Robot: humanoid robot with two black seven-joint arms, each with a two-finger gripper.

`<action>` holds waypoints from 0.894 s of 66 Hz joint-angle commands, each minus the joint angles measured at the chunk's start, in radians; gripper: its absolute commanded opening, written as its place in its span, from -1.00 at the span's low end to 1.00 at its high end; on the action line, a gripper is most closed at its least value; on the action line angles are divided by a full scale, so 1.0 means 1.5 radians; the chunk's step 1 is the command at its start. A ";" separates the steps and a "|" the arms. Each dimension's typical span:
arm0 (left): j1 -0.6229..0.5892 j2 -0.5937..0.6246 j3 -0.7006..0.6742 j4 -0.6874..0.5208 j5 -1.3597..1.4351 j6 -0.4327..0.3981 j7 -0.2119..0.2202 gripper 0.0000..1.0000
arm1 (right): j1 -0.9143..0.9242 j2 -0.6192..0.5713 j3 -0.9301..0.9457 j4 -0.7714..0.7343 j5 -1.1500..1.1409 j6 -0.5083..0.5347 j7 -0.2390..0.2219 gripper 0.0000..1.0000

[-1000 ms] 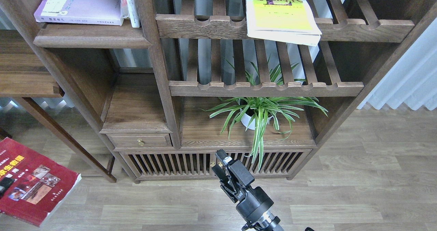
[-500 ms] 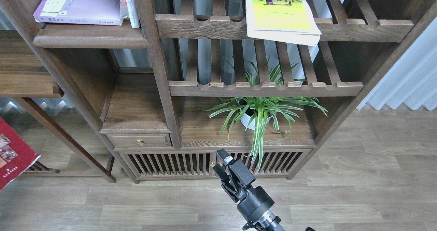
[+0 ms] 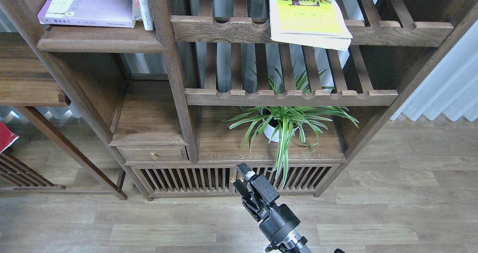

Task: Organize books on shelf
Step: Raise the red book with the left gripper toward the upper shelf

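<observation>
1. Head view, relation: the right claw (image 3: 244,178) hangs low at 6 o'clock, before the cabinet's slatted doors. Its fingers look narrowly parted with nothing between them, though I cannot tell the gap for sure. The yellow-green book (image 3: 308,15) lies flat toward 1 o'clock on a slatted rack (image 3: 224,28), long axis running away from me. The lavender book (image 3: 87,6) rests on the solid shelf (image 3: 99,40) at 11 o'clock.
2. A red book (image 3: 5,137) corner shows at 9 o'clock; the left claw is out of sight.
3. Materials: thin, glossy paperbacks; coarse-grained dark wood; a leafy potted plant (image 3: 285,124).
</observation>
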 commanded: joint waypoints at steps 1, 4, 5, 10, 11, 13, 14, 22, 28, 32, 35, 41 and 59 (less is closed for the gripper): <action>-0.010 0.018 -0.008 0.000 0.000 0.000 0.000 -0.99 | 0.000 0.000 0.000 0.000 0.000 0.000 0.001 0.97; -0.016 0.025 -0.012 0.000 0.000 0.000 0.000 -0.99 | 0.000 0.000 0.000 0.000 0.000 0.000 0.000 0.97; -0.019 0.028 -0.013 0.000 0.000 0.000 0.000 -0.99 | 0.000 0.000 0.000 0.000 0.000 0.000 0.000 0.97; -0.048 0.058 -0.014 0.000 0.000 0.000 0.000 -0.99 | 0.000 0.000 0.000 0.000 0.000 0.000 0.000 0.97; -0.051 0.060 -0.014 0.001 0.000 0.000 0.000 -0.99 | 0.000 0.000 -0.001 0.000 0.000 0.000 0.000 0.97; -0.062 0.065 -0.011 0.000 0.000 0.000 0.000 -0.99 | 0.000 0.000 0.000 0.000 0.000 0.000 0.001 0.97; -0.066 0.066 -0.010 0.001 0.000 0.000 0.000 -0.99 | 0.000 0.000 0.000 0.000 0.000 0.000 0.000 0.97; -0.086 0.084 0.002 0.001 0.002 0.000 0.000 -0.99 | 0.000 0.000 0.000 0.000 0.000 0.000 0.000 0.97; -0.091 0.093 0.011 0.001 0.004 0.000 0.000 -0.99 | 0.000 0.000 0.000 0.000 0.000 0.000 0.001 0.97; -0.099 0.099 0.013 0.001 0.005 0.000 0.000 -0.99 | 0.000 0.000 0.000 0.000 0.000 0.000 0.001 0.97; -0.110 0.108 0.014 0.001 0.006 0.000 0.000 -0.99 | -0.001 0.000 0.000 0.000 0.000 0.000 0.001 0.97; -0.142 0.128 0.016 0.001 0.007 0.000 0.000 -0.99 | 0.000 0.000 0.001 0.000 0.000 0.000 0.000 0.97; -0.235 0.193 0.062 0.001 0.009 0.000 0.000 -0.99 | 0.000 0.000 0.001 0.000 0.000 0.000 0.001 0.97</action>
